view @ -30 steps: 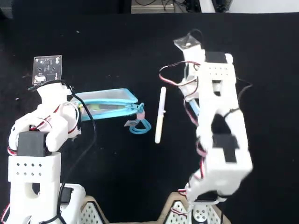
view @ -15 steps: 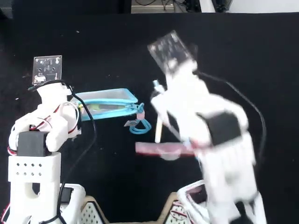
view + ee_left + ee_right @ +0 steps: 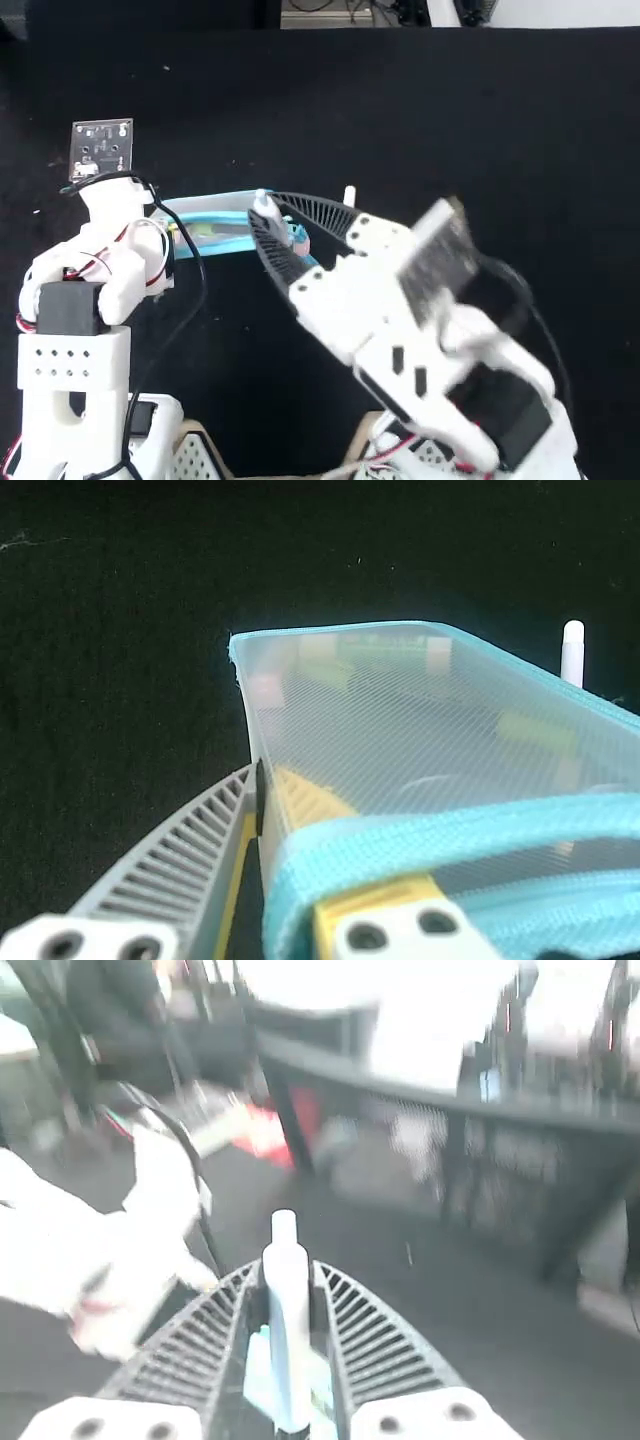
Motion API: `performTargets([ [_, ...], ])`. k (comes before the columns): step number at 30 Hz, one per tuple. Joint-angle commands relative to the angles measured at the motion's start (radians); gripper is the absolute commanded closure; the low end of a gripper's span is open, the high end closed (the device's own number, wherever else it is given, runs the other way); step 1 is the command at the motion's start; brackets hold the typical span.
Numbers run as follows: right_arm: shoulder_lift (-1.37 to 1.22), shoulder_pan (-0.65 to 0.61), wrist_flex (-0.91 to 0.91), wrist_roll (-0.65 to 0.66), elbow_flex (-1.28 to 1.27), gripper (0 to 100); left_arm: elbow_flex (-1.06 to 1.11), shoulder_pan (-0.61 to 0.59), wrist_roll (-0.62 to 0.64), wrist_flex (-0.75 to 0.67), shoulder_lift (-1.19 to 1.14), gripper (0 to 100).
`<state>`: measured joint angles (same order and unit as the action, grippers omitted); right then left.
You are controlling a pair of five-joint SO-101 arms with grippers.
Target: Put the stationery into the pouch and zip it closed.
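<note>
The ribbed right tool (image 3: 287, 1268) pinches a smooth white pen (image 3: 285, 1340) at the three o'clock end of the translucent turquoise-edged pouch (image 3: 400, 730). The left tool (image 3: 265, 800) clamps that pouch.

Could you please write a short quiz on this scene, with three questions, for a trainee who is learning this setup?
1. True or false: the left gripper is shut on the edge of the pouch.
2. What is in the right gripper? A) a pen B) an eraser C) nothing
3. Name the thing that lies on the table beside the pouch.

Key
1. True.
2. A.
3. A second pen.
</note>
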<state>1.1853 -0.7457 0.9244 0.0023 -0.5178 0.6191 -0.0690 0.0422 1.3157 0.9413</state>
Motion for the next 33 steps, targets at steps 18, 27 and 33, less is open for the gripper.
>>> performTargets([
  [18, 0.150, -0.094, -0.807, 0.002, -0.478, 98.7, 0.012, -0.010, -0.006, 0.003, -0.003, 97],
  [27, 0.116, -0.092, -0.807, 0.003, -0.558, 98.7, 0.012, -0.010, -0.006, 0.003, -0.003, 97],
  [33, 0.120, -0.069, -0.775, 0.003, -0.667, 98.6, 0.012, -0.010, -0.006, 0.003, -0.003, 97],
])
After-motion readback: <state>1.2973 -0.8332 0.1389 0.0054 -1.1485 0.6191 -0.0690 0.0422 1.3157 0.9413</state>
